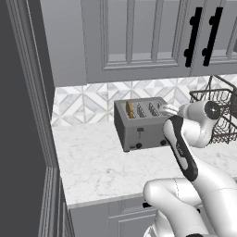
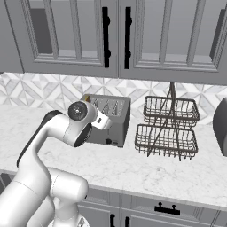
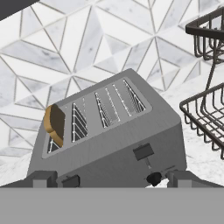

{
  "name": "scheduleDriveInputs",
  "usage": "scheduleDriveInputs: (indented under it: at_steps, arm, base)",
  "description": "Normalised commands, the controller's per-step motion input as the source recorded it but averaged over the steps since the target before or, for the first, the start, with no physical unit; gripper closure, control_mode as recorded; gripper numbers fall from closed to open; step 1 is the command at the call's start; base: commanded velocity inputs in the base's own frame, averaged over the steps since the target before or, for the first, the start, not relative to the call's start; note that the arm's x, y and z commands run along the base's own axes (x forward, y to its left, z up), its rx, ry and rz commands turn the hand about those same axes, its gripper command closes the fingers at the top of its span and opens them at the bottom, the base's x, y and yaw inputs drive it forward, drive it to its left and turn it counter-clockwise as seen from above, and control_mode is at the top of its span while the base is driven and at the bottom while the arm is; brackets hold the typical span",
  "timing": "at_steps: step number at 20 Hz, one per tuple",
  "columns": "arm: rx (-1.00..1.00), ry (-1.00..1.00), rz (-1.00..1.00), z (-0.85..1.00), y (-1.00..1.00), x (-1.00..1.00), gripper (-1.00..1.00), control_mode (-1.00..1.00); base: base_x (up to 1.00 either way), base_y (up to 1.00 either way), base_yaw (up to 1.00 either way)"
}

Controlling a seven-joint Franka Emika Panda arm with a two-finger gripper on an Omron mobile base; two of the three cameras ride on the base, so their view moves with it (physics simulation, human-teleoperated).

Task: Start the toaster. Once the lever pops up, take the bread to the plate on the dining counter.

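The grey toaster (image 3: pixel 109 144) stands on the marble worktop against the tiled wall, also seen in the base views (image 1: pixel 139 125) (image 2: pixel 116 116). The bread (image 3: pixel 54 124) sticks up out of its leftmost slot (image 1: pixel 130 109). A dark lever (image 3: pixel 143 152) sits at the top of its slit on the right half of the front face, and a second lever (image 3: pixel 71 180) is on the left half. My gripper (image 3: pixel 111 178) hovers just in front of the toaster's front face, open and empty, one fingertip towards each end of the face. The plate and the dining counter are out of view.
A two-tier dark wire basket rack (image 2: pixel 166 126) stands right of the toaster (image 3: pixel 205 109). A round dark knob (image 3: pixel 153 178) is below the right lever. Grey wall cabinets (image 2: pixel 115 35) hang overhead. A tall dark panel (image 1: pixel 18 115) borders the worktop on the left.
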Motion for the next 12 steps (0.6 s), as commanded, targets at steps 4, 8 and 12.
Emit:
scheduleDriveInputs:
  at_steps: [4, 8, 12]
  arm:
    - [0.00, 0.00, 0.00, 0.00, 0.00, 0.00, -1.00, -1.00]
    - [0.00, 0.00, 0.00, 0.00, 0.00, 0.00, -1.00, -1.00]
    - [0.00, 0.00, 0.00, 0.00, 0.00, 0.00, -1.00, -1.00]
  base:
    - [0.00, 0.00, 0.00]
    - [0.00, 0.00, 0.00]
    - [0.00, 0.00, 0.00]
